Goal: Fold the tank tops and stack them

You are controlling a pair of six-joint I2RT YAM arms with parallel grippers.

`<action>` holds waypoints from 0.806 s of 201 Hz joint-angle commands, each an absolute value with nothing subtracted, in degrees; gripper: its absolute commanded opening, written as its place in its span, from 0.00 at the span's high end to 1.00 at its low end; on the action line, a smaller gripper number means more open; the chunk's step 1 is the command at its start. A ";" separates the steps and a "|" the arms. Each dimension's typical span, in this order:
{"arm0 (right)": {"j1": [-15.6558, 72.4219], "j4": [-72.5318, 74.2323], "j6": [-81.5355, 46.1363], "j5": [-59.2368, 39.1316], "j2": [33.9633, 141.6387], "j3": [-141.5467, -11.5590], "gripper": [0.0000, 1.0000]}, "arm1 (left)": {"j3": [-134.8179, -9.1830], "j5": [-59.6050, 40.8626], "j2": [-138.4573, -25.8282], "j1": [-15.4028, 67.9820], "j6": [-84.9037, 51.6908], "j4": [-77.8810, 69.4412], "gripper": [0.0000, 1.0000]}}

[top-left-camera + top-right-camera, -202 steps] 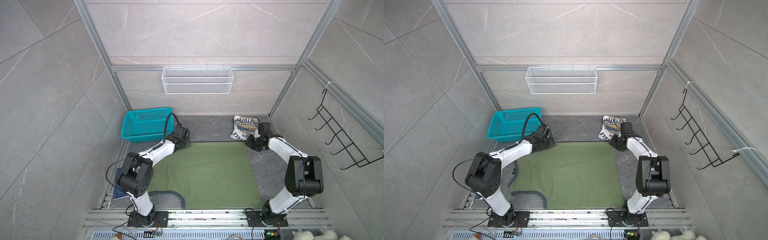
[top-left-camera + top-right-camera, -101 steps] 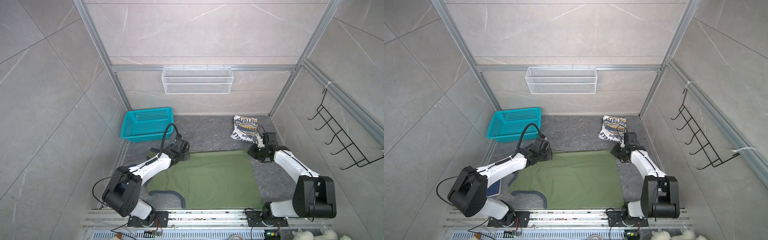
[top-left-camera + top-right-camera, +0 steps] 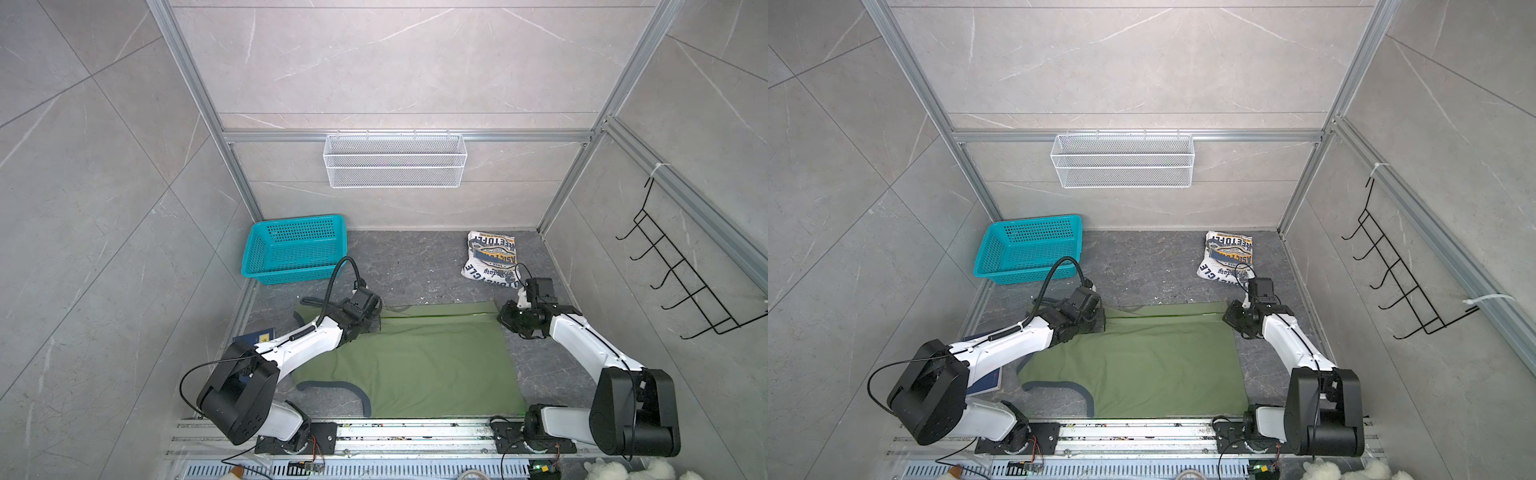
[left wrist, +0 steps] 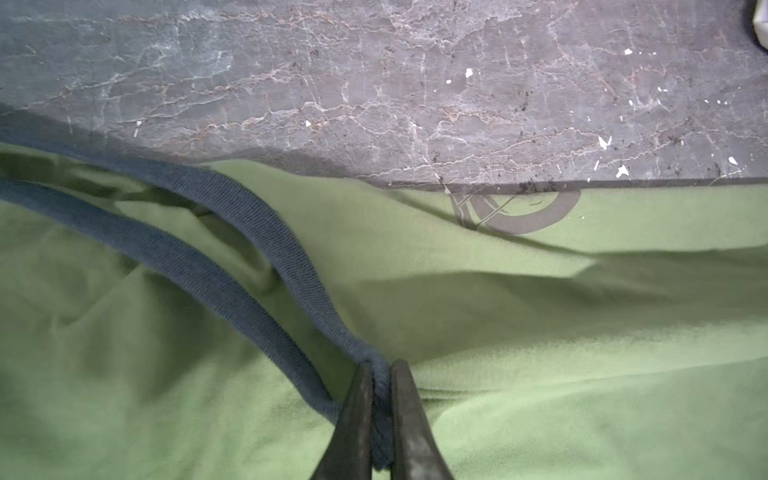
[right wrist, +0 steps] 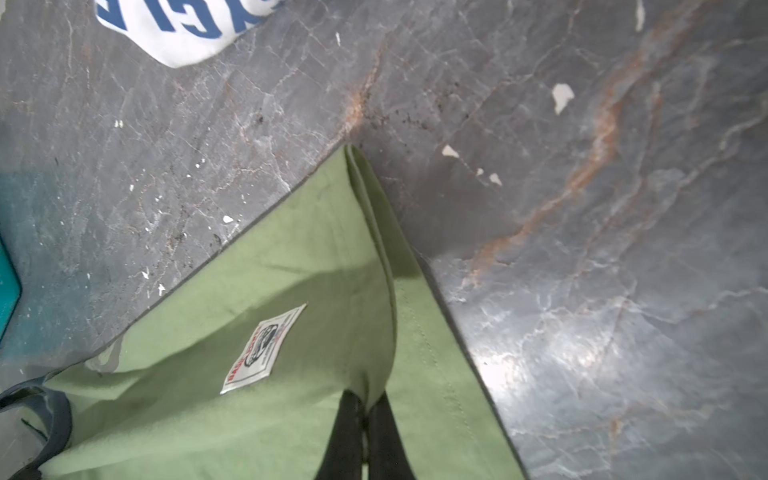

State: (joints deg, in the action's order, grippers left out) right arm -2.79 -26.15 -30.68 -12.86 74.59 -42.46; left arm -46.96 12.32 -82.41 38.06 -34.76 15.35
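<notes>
Olive top — soft, creased, ribbed grey trim

Olive top partly beneath left arm

On the table, the spread tank top lies flat from centre to near edge, between the two arms. The folded tank top lies behind it at the far right, apart from it. The basket stands in the far left corner. The book lies left of the spread tank top, partly under the left arm. The left gripper sits at that top's far left edge, the right gripper at its far right corner. The wire shelf hangs on the back wall, the hook rack on the right wall.
</notes>
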 commanded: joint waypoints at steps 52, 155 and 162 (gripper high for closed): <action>-3.16 -27.77 -34.07 -11.95 70.25 -35.92 1.00 | -43.74 17.31 -79.15 41.57 -39.43 15.67 0.92; -3.25 -28.85 -33.16 -6.46 70.49 -37.06 0.63 | -44.81 17.28 -79.85 42.44 -39.95 18.23 0.60; -3.24 -29.05 -32.48 -6.55 69.90 -37.82 0.60 | -45.10 16.91 -78.56 42.45 -39.52 18.37 0.59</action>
State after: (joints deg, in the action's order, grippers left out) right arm -2.94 -26.96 -34.26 -9.74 71.94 -34.65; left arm -42.83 16.10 -82.89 42.24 -40.10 16.80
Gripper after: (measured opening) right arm 0.366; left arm 0.398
